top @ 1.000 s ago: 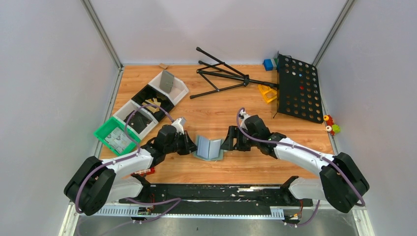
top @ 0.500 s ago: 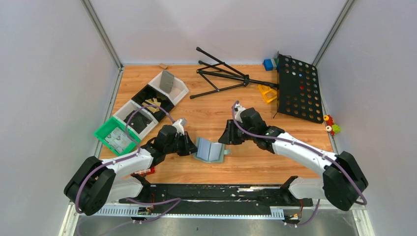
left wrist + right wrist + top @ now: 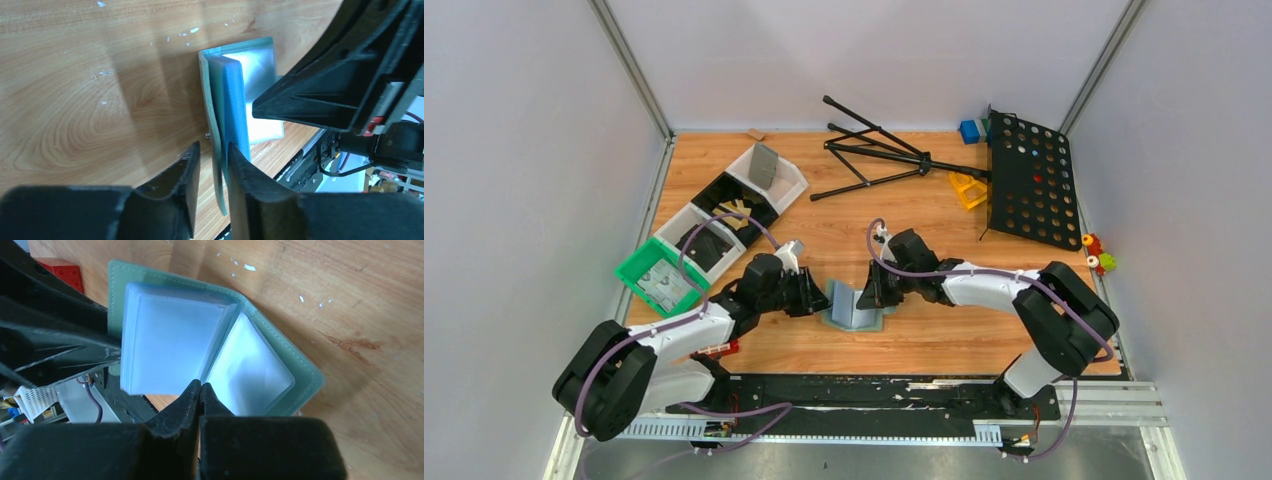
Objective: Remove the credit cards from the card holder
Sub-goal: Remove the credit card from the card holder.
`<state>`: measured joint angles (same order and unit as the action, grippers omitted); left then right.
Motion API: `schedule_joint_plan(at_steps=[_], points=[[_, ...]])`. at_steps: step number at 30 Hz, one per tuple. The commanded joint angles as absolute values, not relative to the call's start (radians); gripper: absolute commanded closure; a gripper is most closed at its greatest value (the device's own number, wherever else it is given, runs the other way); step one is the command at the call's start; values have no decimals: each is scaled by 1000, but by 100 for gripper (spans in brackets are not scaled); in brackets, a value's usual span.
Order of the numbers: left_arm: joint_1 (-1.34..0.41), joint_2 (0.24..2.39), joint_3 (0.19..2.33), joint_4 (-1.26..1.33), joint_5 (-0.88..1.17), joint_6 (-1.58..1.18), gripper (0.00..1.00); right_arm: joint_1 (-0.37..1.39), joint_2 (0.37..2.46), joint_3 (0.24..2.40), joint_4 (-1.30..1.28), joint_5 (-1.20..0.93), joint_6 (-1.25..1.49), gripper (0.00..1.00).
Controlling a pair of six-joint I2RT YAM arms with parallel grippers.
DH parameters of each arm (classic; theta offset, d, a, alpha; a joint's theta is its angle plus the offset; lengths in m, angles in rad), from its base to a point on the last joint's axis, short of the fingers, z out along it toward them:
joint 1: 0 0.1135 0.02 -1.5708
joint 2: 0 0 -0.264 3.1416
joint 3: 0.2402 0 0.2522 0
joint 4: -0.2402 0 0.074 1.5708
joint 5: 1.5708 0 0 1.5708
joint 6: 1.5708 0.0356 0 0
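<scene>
The grey-blue card holder point(image 3: 854, 308) stands half open in a V on the wooden table between my two grippers. My left gripper point(image 3: 817, 297) is at its left cover. In the left wrist view the cover point(image 3: 211, 100) runs between the jaws of that gripper point(image 3: 213, 146), which stand slightly apart, the left finger point(image 3: 190, 170) clear of it. My right gripper point(image 3: 201, 384) is shut, its tips at the fold between the stack of pale sleeves point(image 3: 170, 350) and the right-hand sleeve point(image 3: 250, 370). Pale credit cards point(image 3: 662, 283) lie in the green tray; any inside the sleeves are hidden.
The green tray point(image 3: 629, 272) and white-and-black bins point(image 3: 754, 190) stand at the left. A black folded stand point(image 3: 874, 150) and a perforated black panel point(image 3: 1029, 180) lie at the back right. A red block point(image 3: 62, 271) sits near the holder.
My right arm has swung left into the open holder and its jaws have shut. The left jaws have loosened from shut. The holder's right half lies open much as before.
</scene>
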<state>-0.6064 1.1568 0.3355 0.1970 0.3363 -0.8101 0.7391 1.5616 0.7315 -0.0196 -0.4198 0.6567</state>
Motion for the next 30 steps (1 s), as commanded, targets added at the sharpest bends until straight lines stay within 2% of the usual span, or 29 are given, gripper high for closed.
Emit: schedule_joint_plan(at_steps=[1, 8, 13, 23, 30], points=[[-606, 1116, 360, 224, 357, -816, 63, 743, 1594, 714, 77, -449, 676, 99], [-607, 1091, 344, 265, 385, -830, 51, 744, 1620, 710, 99, -459, 677, 100], [-607, 1135, 341, 336, 434, -851, 49, 743, 1638, 705, 113, -464, 684, 100], [-607, 1182, 357, 339, 447, -831, 58, 742, 1628, 685, 109, -445, 678, 96], [-607, 1179, 365, 334, 446, -825, 62, 744, 1578, 685, 32, -359, 651, 99]])
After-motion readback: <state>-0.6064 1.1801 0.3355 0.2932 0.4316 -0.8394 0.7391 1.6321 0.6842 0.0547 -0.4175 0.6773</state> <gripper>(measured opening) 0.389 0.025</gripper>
